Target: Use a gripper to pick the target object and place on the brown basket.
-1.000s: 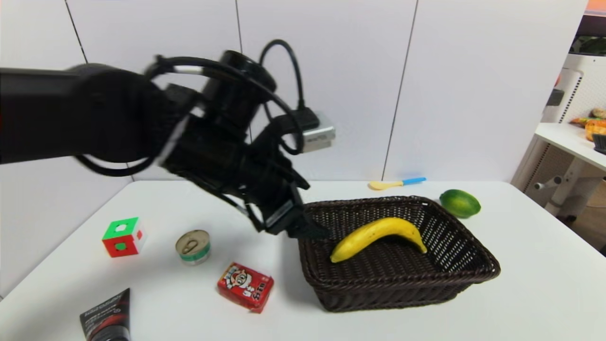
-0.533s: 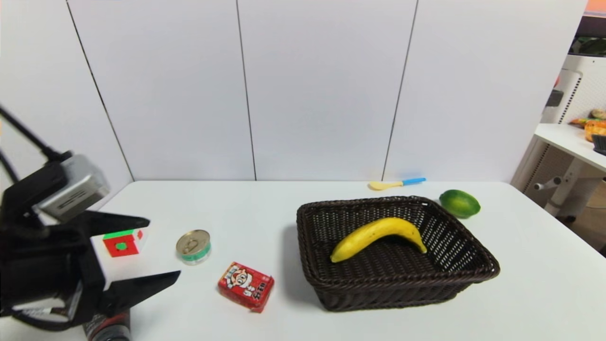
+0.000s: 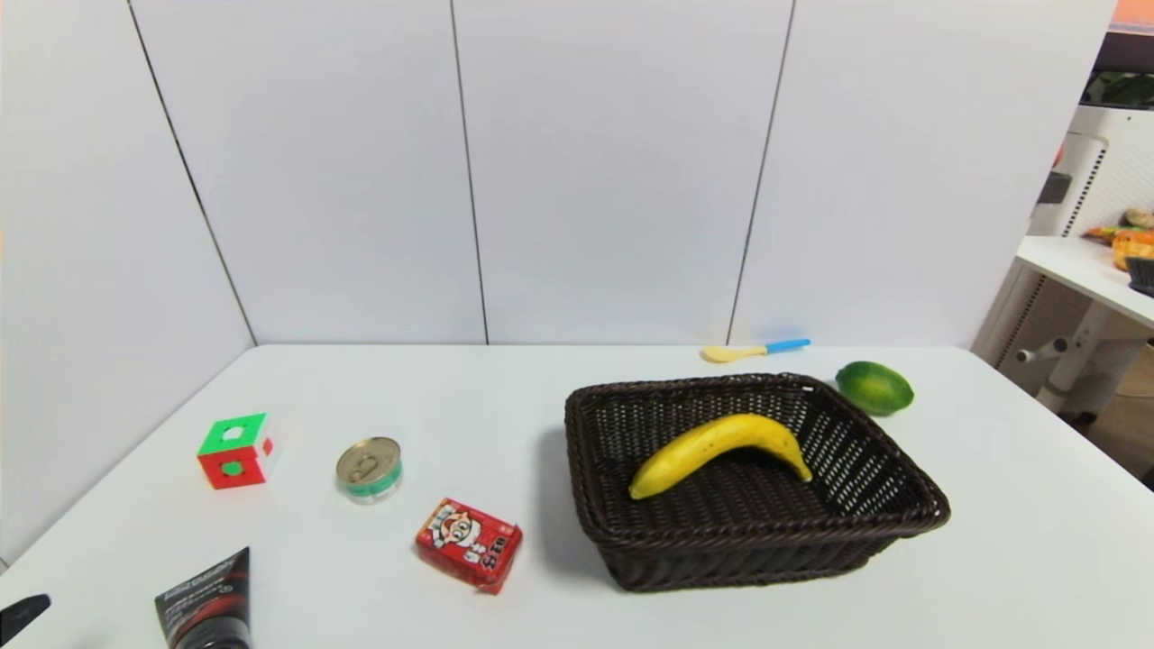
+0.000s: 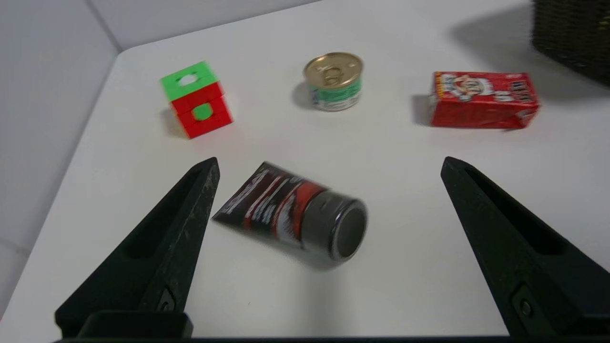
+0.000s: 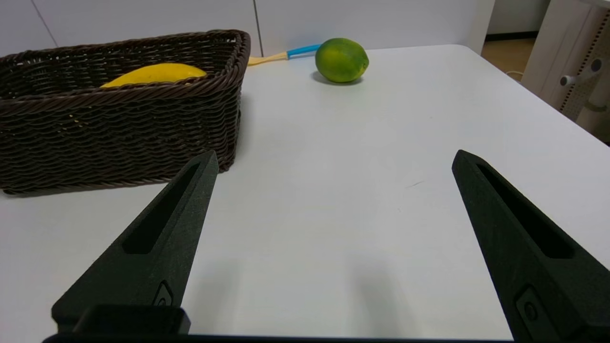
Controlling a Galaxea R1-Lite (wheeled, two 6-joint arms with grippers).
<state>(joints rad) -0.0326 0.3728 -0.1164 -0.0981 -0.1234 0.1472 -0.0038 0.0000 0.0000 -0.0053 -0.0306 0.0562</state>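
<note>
curved yellow banana (image 3: 718,448) lying inside dark brown woven wicker basket (image 3: 902,527) | left end effector (image 4: 329,164) spread wide, empty, well above white tabletop (image 3: 505,397) | right end effector (image 5: 333,159) likewise spread, empty

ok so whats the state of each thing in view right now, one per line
banana: lying inside the basket, free of any grip
brown basket: upright on the table, holding only the banana
left pincer: open, empty, well above the table, short of the black tube
right pincer: open, empty, over bare table beside the basket
black tube: lying on its side, cap on
tin can: upright, sealed
red carton: lying flat
cube: resting on the table
lime: whole, outside the basket
spoon: lying flat
</note>
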